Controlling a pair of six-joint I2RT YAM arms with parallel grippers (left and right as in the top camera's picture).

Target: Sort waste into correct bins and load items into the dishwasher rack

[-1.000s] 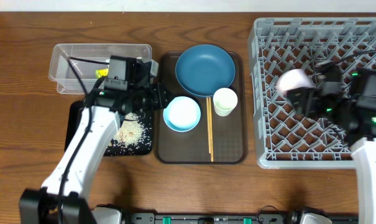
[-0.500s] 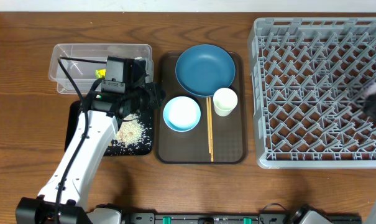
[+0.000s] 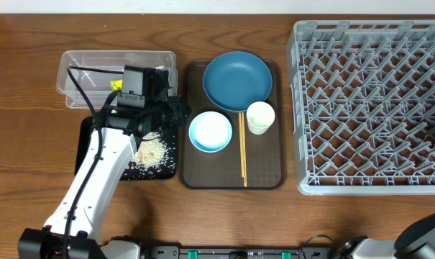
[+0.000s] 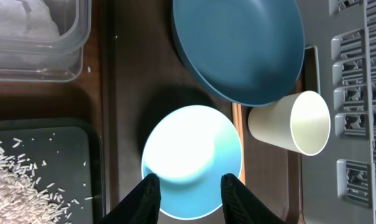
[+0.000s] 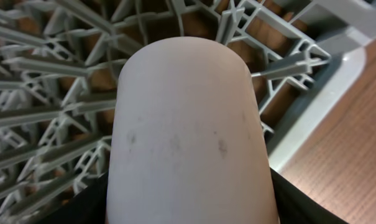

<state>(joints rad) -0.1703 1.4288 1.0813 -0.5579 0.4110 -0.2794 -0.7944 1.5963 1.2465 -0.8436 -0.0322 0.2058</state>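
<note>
The left tool [image 4: 191, 194] hangs with its two fingers [image 4: 151, 193] apart and nothing between them, its tips over the near rim of the light blue bowl [image 4: 191, 158]. From overhead this tool sits just left of the bowl, above the gap between the clear tub [image 3: 66, 72] and the black tray [image 3: 168, 171]. The bowl rests on the brown tray [image 3: 264, 176], beside the dark blue plate [image 3: 237, 79], the upright cream cup [image 3: 260, 117] and the chopsticks [image 3: 242, 147], which lie side by side between bowl and cup. The right tool [image 5: 188, 210] is clamped on the pink cup [image 5: 191, 124], which fills most of the wrist view and is held above a corner of the dishwasher rack [image 3: 368, 93], with the wooden surface [image 3: 30, 180] showing just past the rack's wall. From overhead only a sliver of the right arm shows, at the frame's right edge. Loose rice [image 3: 151, 152] lies heaped and scattered in the black tray. The yellow-green wrapper [image 3: 116, 84] sits in the clear tub, and the crumpled white napkin [image 4: 20, 22] lies there too. The rack stands on the surface to the right of the brown tray, apart from it.
</note>
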